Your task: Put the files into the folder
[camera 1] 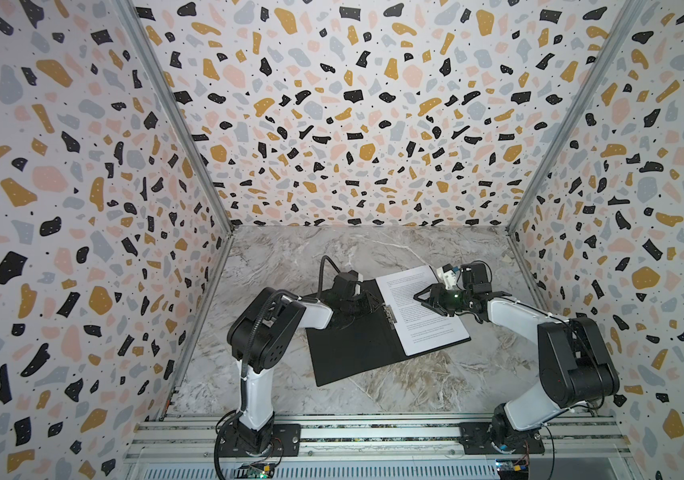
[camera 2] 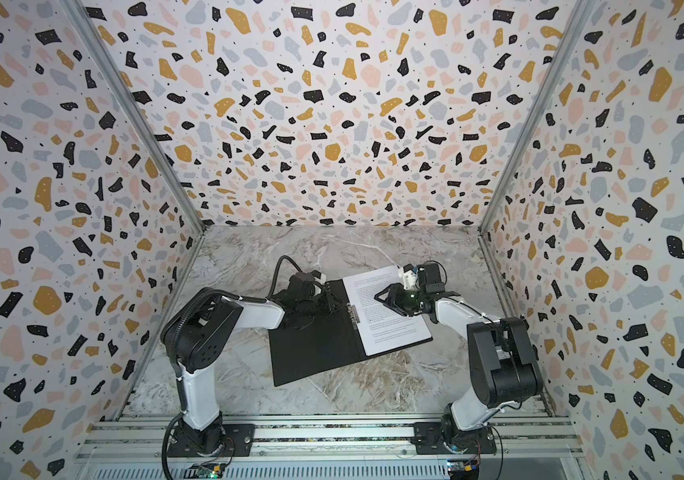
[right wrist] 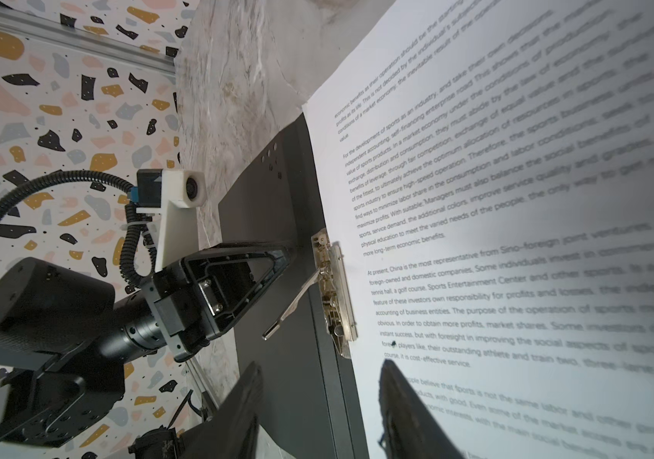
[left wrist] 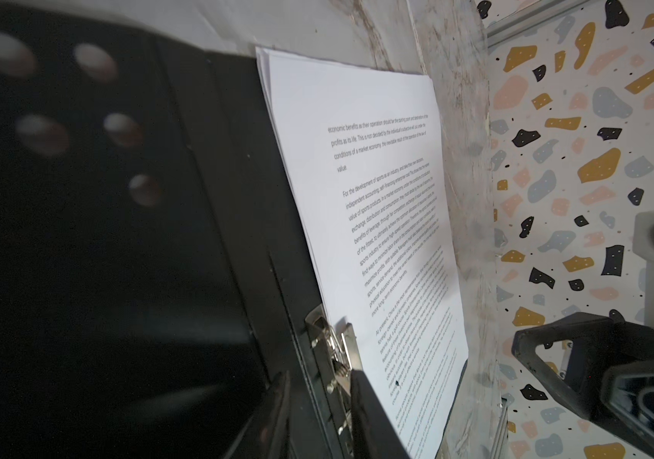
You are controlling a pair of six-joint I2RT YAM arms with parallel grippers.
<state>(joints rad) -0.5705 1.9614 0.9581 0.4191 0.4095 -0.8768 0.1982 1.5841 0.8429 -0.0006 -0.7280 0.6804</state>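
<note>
The folder (camera 1: pixel 352 353) (camera 2: pixel 311 357) lies open on the marble table, black inside up. The files (camera 1: pixel 427 332) (camera 2: pixel 390 332), a stack of white sheets with a printed text page on top, rest on its right half. A metal clip (left wrist: pixel 337 349) (right wrist: pixel 333 294) sits at the spine with its lever (right wrist: pixel 291 306) raised. My left gripper (left wrist: pixel 319 401) (camera 1: pixel 375 302) is low over the spine, its narrow-set fingers beside the clip, a gap still showing. My right gripper (right wrist: pixel 321 397) (camera 1: pixel 419 299) hovers over the files, open and holding nothing.
Patterned walls close in the table on three sides, with metal frame posts (camera 1: pixel 174 116) in the corners. An aluminium rail (camera 1: pixel 373 432) carrying both arm bases runs along the front. Bare marble (camera 1: pixel 373 249) lies behind the folder.
</note>
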